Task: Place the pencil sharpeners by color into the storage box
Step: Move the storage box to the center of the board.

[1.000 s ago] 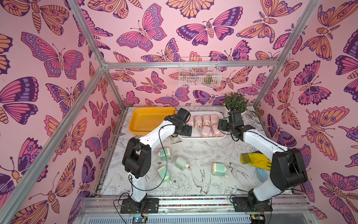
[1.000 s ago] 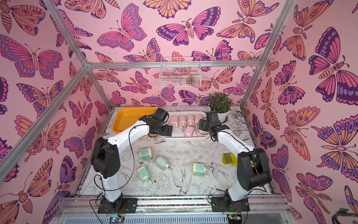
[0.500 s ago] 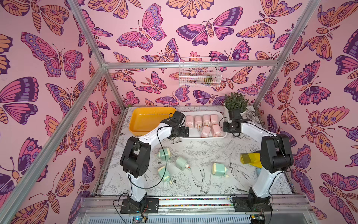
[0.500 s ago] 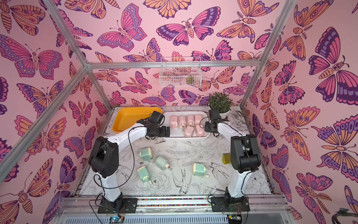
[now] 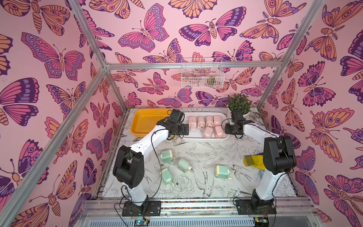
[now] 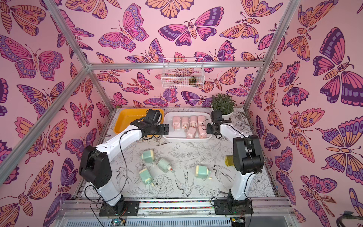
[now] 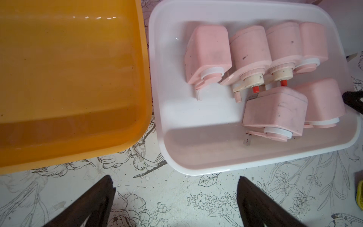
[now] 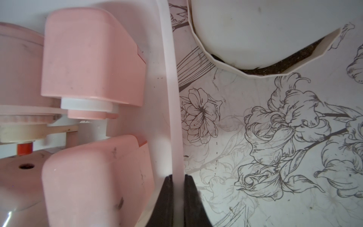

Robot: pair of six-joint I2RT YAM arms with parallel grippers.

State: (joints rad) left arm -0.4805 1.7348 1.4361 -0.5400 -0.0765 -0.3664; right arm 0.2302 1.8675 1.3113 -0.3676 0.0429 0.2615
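1. You are seeing the orange bin sitting at the back left of the table, holding nothing, just beside the white bin.
2. Your left gripper is hovering above bare table near the front corners of both bins, jaws standing wide apart and holding nothing.
3. Four green sharpeners are lying loose mid-table, well apart from the bins: three clustered left of centre, and one further right.
4. Six pink sharpeners are lying inside the white bin: four in a back row, two in front toward the right end. The left wrist view is showing the same layout.
5. Your right gripper is pinching the right-hand wall of the white bin, one finger inside, one outside, closed tight on the rim.
6. The plant is standing at the back right, its white pot near the gripped wall.
7. A yellow piece is lying at the right edge, partly hidden by the right arm.
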